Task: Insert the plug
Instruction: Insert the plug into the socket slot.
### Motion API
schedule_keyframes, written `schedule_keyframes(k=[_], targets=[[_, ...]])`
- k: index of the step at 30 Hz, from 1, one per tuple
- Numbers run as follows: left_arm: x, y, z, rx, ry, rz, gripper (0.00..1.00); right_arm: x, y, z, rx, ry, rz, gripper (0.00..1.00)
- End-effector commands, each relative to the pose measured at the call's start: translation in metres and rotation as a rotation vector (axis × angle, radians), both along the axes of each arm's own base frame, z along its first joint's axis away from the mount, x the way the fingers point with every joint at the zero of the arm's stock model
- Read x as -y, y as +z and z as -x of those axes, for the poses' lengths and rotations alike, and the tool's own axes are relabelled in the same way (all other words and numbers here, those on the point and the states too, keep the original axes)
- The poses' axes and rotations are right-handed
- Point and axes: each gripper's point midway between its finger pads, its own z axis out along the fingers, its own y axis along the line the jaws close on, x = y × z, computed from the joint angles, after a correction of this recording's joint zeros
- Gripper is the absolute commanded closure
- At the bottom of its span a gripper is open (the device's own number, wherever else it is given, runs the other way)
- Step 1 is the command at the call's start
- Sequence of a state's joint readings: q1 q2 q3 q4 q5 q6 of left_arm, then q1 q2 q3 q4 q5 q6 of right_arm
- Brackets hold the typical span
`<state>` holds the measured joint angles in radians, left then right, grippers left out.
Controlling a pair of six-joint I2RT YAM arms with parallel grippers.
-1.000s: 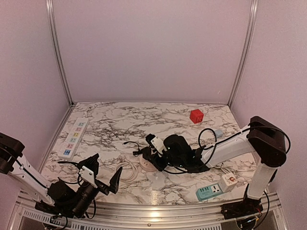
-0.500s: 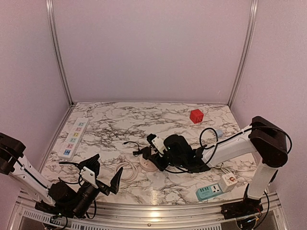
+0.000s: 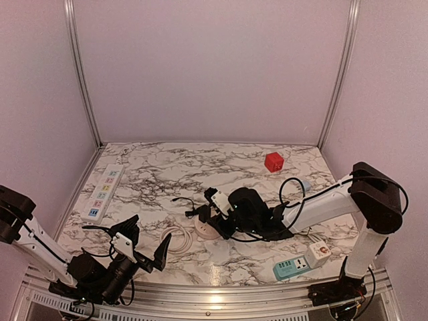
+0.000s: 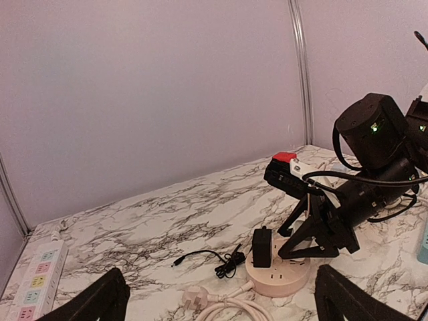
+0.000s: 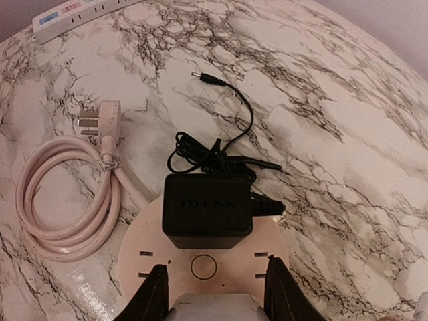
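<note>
- The left tool, at the lower left of the top view, hangs over the near edge of the table with its jaws spread wide, grasping nothing.
- Just right of it, the pink cable coil and its three-pin plug lie loose on the table, plugged into nothing.
- At centre, the black TP-LINK adapter stands upright on the round pink socket hub, its base against the hub's top. It looks seated, but the white plug in the right tool seems still to be inserted.
- The right tool hovers over the hub's near edge, jaws closed on the white plug. The adapter sits beyond its fingertips, ungripped.
- What is left, as I judge it: perhaps inserting the white plug, then withdrawal.
</note>
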<state>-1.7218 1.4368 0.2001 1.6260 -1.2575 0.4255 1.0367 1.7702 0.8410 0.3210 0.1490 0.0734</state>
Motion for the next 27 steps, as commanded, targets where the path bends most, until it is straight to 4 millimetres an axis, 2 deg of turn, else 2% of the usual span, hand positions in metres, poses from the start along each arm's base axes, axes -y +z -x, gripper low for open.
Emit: schedule_keyframes(k=[1, 18, 27], targets=[[-0.0054, 0.0203, -0.0025, -0.025, 0.009, 0.158, 0.01, -0.0061, -0.0021, 0.0028, -0.016, 0.027, 0.015, 1.0], [-0.0064, 0.0192, -0.003, -0.026, 0.012, 0.155, 0.01, -0.0113, 0.0043, 0.0094, -0.028, 0.064, -0.019, 1.0], [-0.0069, 0.0197, -0.0038, -0.025, 0.02, 0.152, 0.01, -0.0062, 0.0067, 0.0039, -0.007, 0.029, -0.011, 1.0]])
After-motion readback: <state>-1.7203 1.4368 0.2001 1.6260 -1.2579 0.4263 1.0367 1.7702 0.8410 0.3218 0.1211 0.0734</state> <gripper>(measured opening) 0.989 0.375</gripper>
